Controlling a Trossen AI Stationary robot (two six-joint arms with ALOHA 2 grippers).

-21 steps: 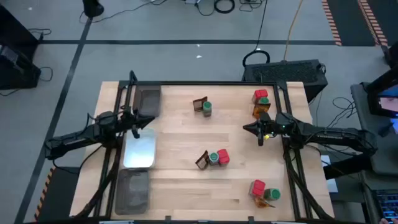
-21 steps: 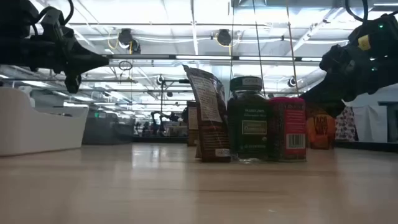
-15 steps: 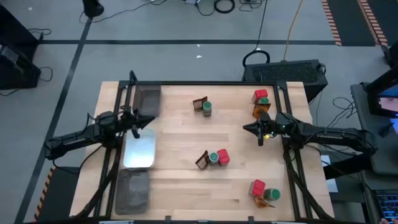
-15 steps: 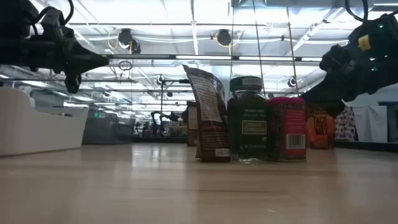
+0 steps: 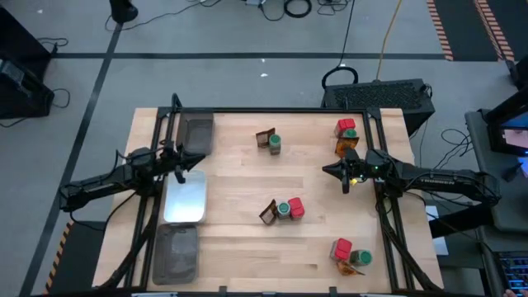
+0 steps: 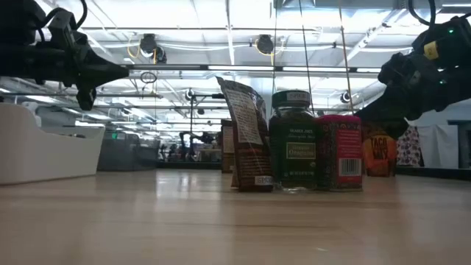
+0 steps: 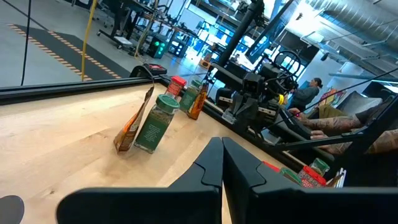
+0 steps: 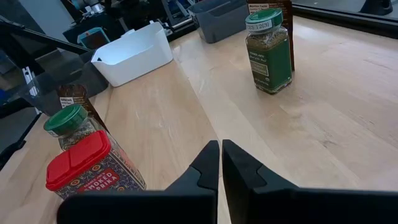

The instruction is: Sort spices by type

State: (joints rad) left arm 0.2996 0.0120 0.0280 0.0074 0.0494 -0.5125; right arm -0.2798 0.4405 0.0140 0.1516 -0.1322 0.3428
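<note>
Spices stand in several clusters on the wooden table. In the middle are a brown sachet, a green-lidded jar and a red box. A sachet and a jar stand toward the far edge. Two more clusters, each with a red box, are on the right side. My left gripper hovers shut over the far end of the white tray. My right gripper hovers shut, right of centre, between the far right and middle clusters.
Three trays line the left side: a dark grey one at the far end, the white one in the middle, another dark grey one at the near end. Bare wood lies between the trays and the spice clusters. A person sits beyond the table.
</note>
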